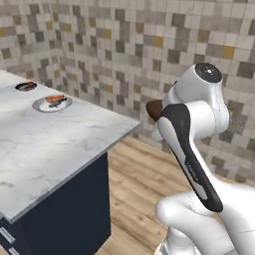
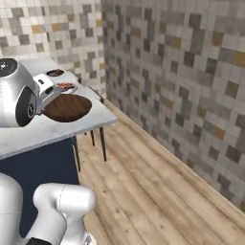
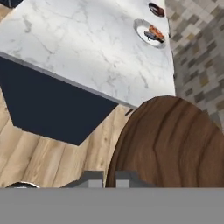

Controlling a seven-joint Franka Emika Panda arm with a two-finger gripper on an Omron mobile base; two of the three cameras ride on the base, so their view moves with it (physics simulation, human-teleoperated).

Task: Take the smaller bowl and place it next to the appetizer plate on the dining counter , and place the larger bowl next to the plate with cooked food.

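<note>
Filling the lower right of the hand view, the smaller bowl shows dark brown wood grain and a shallow round form. It sits directly above the gripper, whose jaws are closed tight on its rim. In the right base view it hangs at centre left, over the counter's near end. Beyond it, the dining counter spreads white and grey-veined, its near edge and corner above bare wood floor. At upper right sit the plate with cooked food and the appetizer plate, close to the tiled wall.
</note>
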